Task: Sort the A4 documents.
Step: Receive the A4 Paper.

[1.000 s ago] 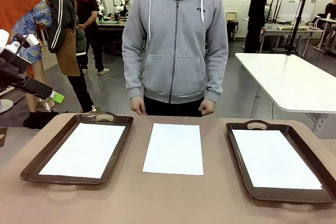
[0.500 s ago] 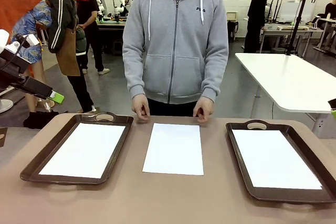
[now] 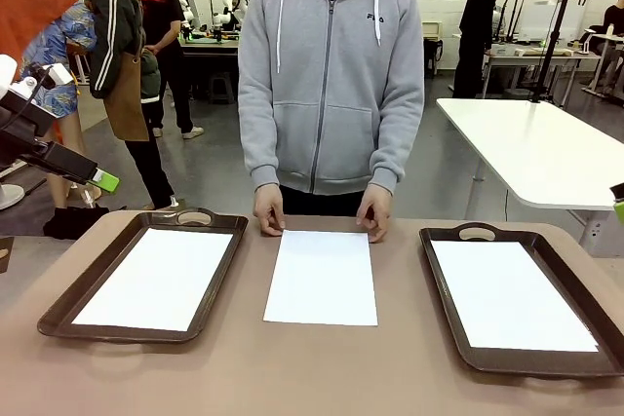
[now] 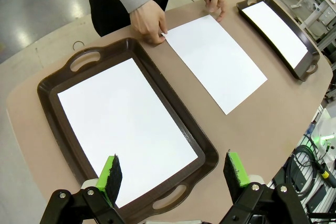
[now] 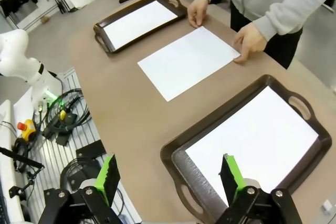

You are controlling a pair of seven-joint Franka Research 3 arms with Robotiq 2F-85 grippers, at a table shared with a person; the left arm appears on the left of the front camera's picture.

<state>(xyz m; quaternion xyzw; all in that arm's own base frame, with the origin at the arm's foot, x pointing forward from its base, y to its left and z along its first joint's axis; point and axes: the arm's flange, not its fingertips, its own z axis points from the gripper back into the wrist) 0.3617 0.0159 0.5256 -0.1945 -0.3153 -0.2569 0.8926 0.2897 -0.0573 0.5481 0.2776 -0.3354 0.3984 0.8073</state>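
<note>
While hands [image 3: 270, 211] pin the middle sheet [image 3: 322, 277], far corners are covered.

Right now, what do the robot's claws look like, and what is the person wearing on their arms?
Each claw has two black fingers tipped with bright green pads: the left gripper and the right gripper look alike, with round bolts on their black bases. The left arm has black and white parts and thin cables. The person's sleeves are light grey, part of a zipped hoodie with white drawstrings.
</note>
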